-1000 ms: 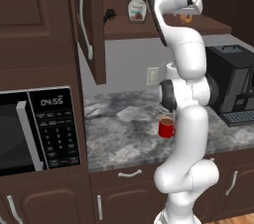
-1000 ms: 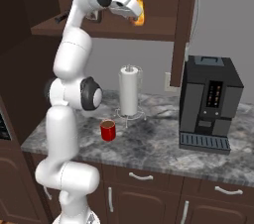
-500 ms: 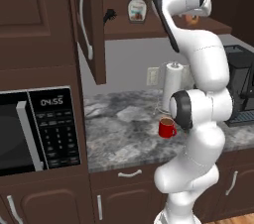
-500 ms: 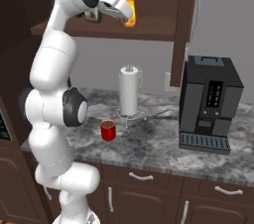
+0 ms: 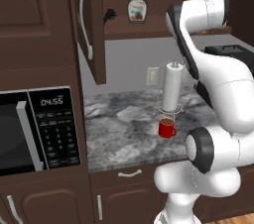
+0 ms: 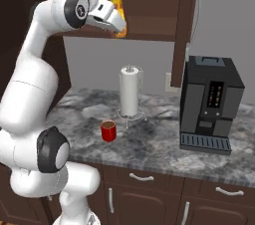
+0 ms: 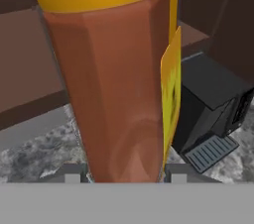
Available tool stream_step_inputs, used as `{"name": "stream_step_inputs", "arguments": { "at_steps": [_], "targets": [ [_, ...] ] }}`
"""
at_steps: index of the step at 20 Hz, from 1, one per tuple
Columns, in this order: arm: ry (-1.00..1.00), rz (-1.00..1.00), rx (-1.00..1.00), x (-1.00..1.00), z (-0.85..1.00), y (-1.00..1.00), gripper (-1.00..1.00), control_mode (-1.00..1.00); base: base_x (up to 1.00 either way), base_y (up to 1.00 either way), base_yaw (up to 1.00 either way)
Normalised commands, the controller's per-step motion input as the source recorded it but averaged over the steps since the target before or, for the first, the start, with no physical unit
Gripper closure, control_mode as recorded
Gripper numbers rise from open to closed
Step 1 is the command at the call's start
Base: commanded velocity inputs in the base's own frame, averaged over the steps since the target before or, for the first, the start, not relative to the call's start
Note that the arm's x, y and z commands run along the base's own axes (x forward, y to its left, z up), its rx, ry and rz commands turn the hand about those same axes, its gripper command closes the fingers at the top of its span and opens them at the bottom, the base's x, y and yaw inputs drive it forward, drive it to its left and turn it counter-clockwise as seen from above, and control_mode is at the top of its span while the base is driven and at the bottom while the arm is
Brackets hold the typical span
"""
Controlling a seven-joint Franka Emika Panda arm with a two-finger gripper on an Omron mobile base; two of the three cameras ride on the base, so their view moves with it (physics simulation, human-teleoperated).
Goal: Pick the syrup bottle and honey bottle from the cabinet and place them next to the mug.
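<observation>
Gripper (image 6: 119,26), upper left of right base view, is clamping the small orange-amber honey bottle with yellow cap (image 6: 119,14), carrying it high, likely to clear the dark wooden cabinet (image 5: 94,25). Dark brown white-labelled syrup bottle (image 5: 137,8) is waiting on the shelf. Red mug (image 6: 108,131) is sitting at centre, awaiting both.

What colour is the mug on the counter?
Bright red, with brown liquid inside. The mug shows best in the left base view.

The arm reaches high, its tool (image 6: 118,25) clamped on the honey bottle (image 6: 119,16).
</observation>
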Motion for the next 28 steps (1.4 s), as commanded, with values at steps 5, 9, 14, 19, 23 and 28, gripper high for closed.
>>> {"name": "stream_step_inputs", "arguments": {
  "at_steps": [5,9,14,19,23,28],
  "targets": [
    [0.02,0.4,0.0,-0.97,-0.25,0.0,1.0,-1.0,0.0,0.0,0.0],
    [0.04,0.5,0.0,-0.69,-0.29,0.0,1.0,-1.0,0.0,0.0,0.0],
    [0.16,0.47,0.02,-0.2,-0.44,-0.16,1.0,-1.0,0.0,0.0,0.0],
    [0.21,0.32,0.0,0.35,-0.79,-0.67,1.0,-1.0,0.0,0.0,0.0],
    [0.03,0.14,0.0,0.39,-0.58,-0.32,1.0,-1.0,0.0,0.0,0.0],
    [0.05,0.01,0.01,0.46,-0.57,0.0,1.0,-1.0,0.0,0.0,0.0]
  ]
}}
